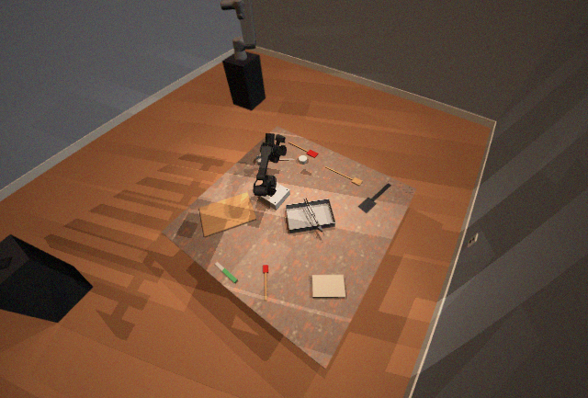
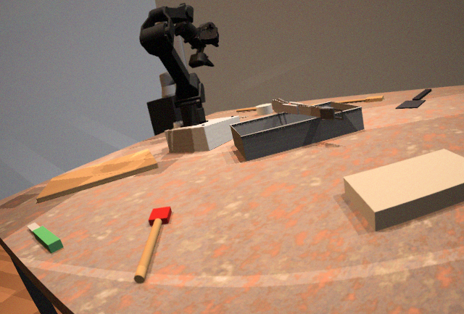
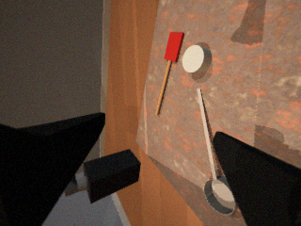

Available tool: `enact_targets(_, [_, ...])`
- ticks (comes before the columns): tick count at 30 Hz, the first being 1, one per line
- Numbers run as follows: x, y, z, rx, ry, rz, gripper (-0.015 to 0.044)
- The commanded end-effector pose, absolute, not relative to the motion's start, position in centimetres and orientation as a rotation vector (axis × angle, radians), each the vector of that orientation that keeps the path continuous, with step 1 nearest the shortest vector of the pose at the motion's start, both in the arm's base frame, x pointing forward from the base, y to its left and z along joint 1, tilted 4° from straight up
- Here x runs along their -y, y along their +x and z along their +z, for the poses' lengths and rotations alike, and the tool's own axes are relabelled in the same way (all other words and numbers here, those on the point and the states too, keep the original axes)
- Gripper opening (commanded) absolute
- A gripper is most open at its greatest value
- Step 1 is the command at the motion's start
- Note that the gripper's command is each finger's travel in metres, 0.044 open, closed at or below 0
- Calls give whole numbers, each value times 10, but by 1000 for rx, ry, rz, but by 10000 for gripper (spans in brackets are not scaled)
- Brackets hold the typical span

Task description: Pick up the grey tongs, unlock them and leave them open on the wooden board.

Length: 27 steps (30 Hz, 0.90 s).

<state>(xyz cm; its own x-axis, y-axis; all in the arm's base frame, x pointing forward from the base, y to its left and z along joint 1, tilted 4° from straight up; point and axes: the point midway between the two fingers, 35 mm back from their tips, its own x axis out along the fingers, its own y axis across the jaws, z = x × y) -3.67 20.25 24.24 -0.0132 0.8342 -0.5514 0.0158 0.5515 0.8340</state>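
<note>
The grey tongs (image 1: 310,213) (image 2: 301,104) lie across the dark roasting tin (image 1: 288,221) (image 2: 284,134) near the middle of the table. The wooden board (image 1: 225,215) (image 2: 97,173) lies flat to the tin's left, beside the arm's white base (image 1: 280,196) (image 2: 209,136). My gripper (image 1: 281,147) (image 2: 200,59) (image 3: 160,127) is open and empty. It is raised high over the back of the table, far from the tongs. The wrist view shows neither the tongs nor the tin.
Under the gripper lie a red spatula (image 1: 311,153) (image 3: 173,46), a white disc (image 1: 302,159) (image 3: 193,58) and a ladle (image 3: 218,195). A black spatula (image 1: 375,197), a beige block (image 1: 328,286) (image 2: 408,185), a red-headed tool (image 2: 159,215) and a green piece (image 2: 46,237) lie elsewhere. A black pedestal (image 1: 244,80) stands beyond the table.
</note>
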Motion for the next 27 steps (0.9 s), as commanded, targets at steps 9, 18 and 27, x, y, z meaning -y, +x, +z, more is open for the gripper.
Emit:
enact_targets(9, [-239, 72, 217, -1213, 600, 388, 440])
enact_targets(18, [-217, 177, 185, -1175, 507, 64, 440])
enact_targets(27, [-159, 261, 151, -1244, 453, -175, 440])
